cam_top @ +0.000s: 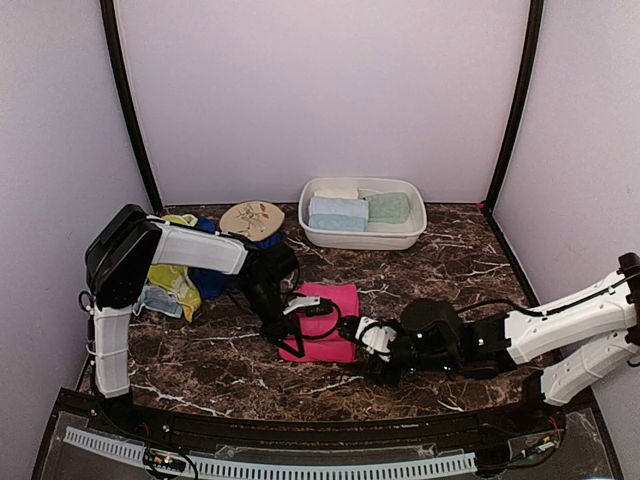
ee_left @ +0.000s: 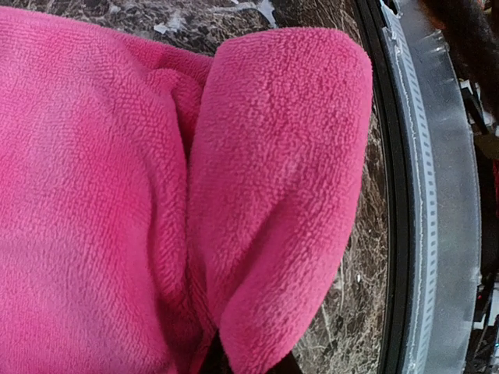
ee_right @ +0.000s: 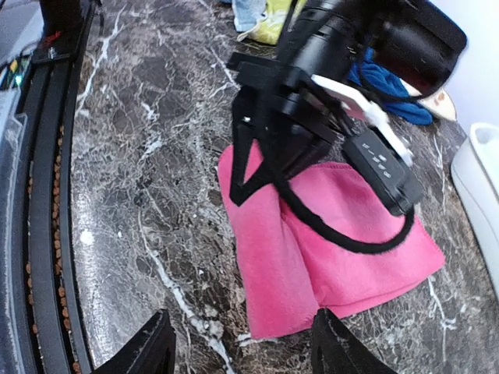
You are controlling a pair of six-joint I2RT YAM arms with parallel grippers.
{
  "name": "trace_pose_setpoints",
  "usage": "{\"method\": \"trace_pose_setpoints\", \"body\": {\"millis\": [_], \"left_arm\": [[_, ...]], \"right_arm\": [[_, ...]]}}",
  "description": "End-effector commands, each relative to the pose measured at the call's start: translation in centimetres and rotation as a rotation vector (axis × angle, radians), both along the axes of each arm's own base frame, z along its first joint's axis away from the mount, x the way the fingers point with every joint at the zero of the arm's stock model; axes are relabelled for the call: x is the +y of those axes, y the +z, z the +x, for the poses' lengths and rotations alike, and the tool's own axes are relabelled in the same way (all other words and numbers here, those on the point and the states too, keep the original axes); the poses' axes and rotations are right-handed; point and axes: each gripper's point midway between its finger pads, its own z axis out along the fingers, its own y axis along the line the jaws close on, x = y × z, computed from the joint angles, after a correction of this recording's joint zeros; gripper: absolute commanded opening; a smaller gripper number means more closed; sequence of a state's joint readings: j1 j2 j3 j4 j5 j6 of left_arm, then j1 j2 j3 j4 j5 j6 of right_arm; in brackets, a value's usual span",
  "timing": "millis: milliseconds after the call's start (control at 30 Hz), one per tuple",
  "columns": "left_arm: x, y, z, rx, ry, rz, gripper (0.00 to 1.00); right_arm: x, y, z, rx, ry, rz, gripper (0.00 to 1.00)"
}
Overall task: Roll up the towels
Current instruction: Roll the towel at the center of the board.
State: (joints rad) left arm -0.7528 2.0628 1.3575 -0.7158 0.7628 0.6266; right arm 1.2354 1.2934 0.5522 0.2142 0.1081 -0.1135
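A hot pink towel lies folded on the marble table near the front middle. My left gripper reaches down onto its left edge and is shut on the pink towel, pinching a fold that bulges up; only dark finger bits show beneath the cloth. In the right wrist view the left gripper presses on the pink towel. My right gripper stands open just short of the towel's near corner, holding nothing; from above, the right gripper sits at the towel's right front edge.
A heap of loose towels, yellow-green, royal blue and pale blue, lies at the left behind the left arm. A floral disc sits behind it. The white basin at the back holds rolled pale blue and mint towels.
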Motion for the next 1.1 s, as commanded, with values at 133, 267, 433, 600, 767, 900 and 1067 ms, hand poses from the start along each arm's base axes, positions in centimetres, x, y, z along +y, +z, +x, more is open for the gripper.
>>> {"method": "trace_pose_setpoints", "body": {"millis": [133, 267, 433, 600, 767, 900, 1067], "left_arm": [[1.4, -1.6, -0.2, 0.164, 0.055, 0.132, 0.01], [1.5, -1.7, -0.2, 0.165, 0.053, 0.14, 0.01], [1.7, -1.8, -0.1, 0.158, 0.046, 0.148, 0.01], [1.8, -2.0, -0.1, 0.153, 0.036, 0.156, 0.01], [1.9, -2.0, 0.1, 0.154, 0.034, 0.159, 0.06], [2.1, -1.3, 0.3, 0.13, 0.025, 0.127, 0.26], [3.2, -0.4, 1.4, 0.015, 0.032, 0.109, 0.39]], "right_arm": [[3.1, -2.6, -0.9, -0.548, 0.124, -0.42, 0.55], [4.3, -3.1, 0.1, -0.663, 0.15, -0.458, 0.53], [5.2, -4.5, 1.3, -0.71, 0.197, -0.511, 0.53], [5.1, -5.8, 3.3, -0.723, 0.197, -0.555, 0.53], [4.6, -7.0, 4.4, -0.641, 0.193, -0.56, 0.36], [4.0, -8.0, 5.4, -0.462, 0.131, -0.533, 0.2], [3.8, -8.1, 5.4, -0.127, 0.087, -0.386, 0.09]]}}
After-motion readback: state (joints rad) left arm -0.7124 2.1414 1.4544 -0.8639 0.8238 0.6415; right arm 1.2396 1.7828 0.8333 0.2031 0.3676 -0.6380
